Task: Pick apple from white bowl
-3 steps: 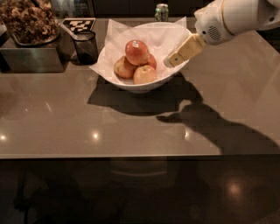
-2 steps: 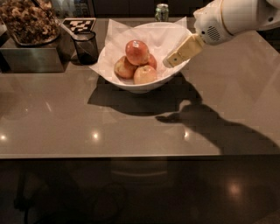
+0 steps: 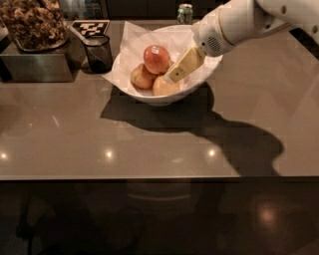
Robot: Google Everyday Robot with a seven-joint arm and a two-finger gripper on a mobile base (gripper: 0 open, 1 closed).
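The white bowl (image 3: 144,97), lined with white paper, stands at the back middle of the brown table. It holds four apples: a red one (image 3: 156,58) on top, one at the left (image 3: 142,77), a paler one at the front (image 3: 163,89) and one at the right, mostly hidden by my gripper. My gripper (image 3: 169,78) comes in from the upper right on the white arm (image 3: 234,22). It reaches over the bowl's right rim, and its cream tip sits just right of the red apple and just above the front apple. I cannot tell whether it touches either apple.
A small dark mesh cup (image 3: 98,53) stands left of the bowl. Behind it lies a black-and-white tag (image 3: 89,27). A metal stand (image 3: 37,67) with a heap of brown snacks (image 3: 32,20) is at the far left. A green can (image 3: 185,12) stands behind the bowl.
My gripper has moved left and a little down, from the bowl's right rim into the bowl next to the apples. The apples and bowl have not moved.
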